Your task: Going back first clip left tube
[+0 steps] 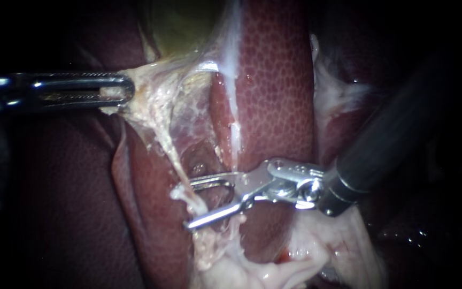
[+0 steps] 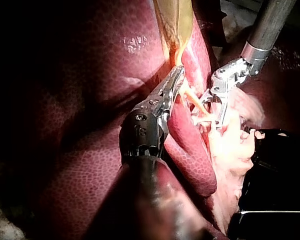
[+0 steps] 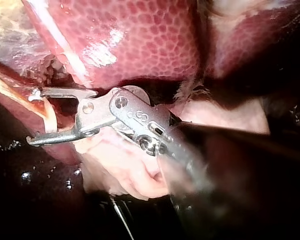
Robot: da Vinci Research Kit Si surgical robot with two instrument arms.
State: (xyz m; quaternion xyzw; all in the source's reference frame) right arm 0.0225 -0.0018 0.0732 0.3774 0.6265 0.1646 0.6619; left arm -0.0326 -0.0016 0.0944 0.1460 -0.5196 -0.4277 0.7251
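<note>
- Filling most of the endoscope view, the liver (image 1: 274,96) lies as dark red, mottled lobes with a deep cleft between them.
- Above the cleft sits the yellow-green gallbladder (image 1: 183,27), with pale webby tissue (image 1: 156,101) fanning down from its lower edge.
- A mass of pale fatty tissue (image 1: 300,257) lies under the right instrument's wrist.
- My right instrument (image 1: 191,203) comes in from the right on a dark shaft, slanting down to a bright metal wrist that bends its jaws toward the cleft, nearly level.
- Its jaws stand well apart. In the right wrist view (image 3: 32,117) a clear gap shows between them.
- My left instrument (image 1: 126,91) enters level from the left, shaft straight.
- Its long, slim jaws are clamped together on the edge of the pale tissue just below the gallbladder and hold it taut. The left wrist view (image 2: 177,80) shows the same grip.
- The tube (image 1: 173,158), a thin pale strand, runs down from the held tissue into the cleft and passes through the gap between the right instrument's jaws.
- It reaches the lower jaw; whether the upper jaw touches it I cannot tell.
</note>
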